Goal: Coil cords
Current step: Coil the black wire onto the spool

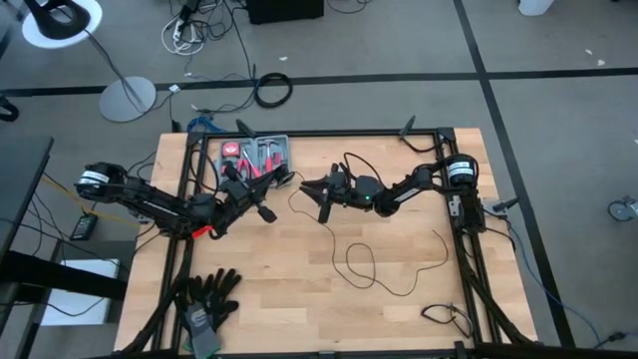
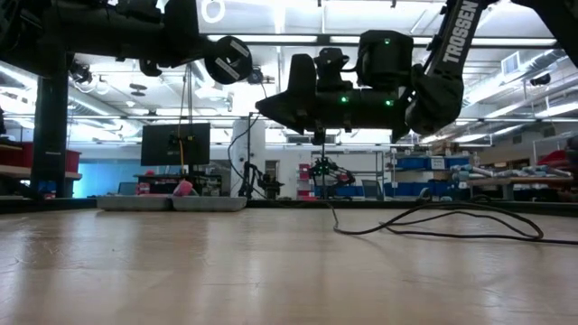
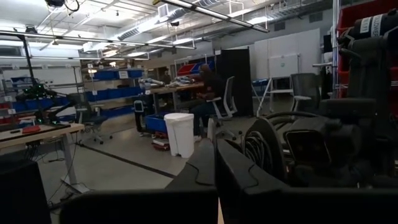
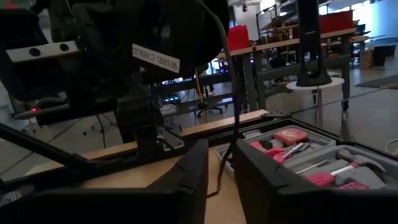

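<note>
Jaws of my right gripper [image 4: 219, 163] stand narrowly parted around the cords [image 1: 361, 261], whose loose loops sprawl right and nearer on the table [image 1: 299, 299], so I should pinch squarely before lifting, while my left gripper [image 1: 261, 206] waits shut.
</note>
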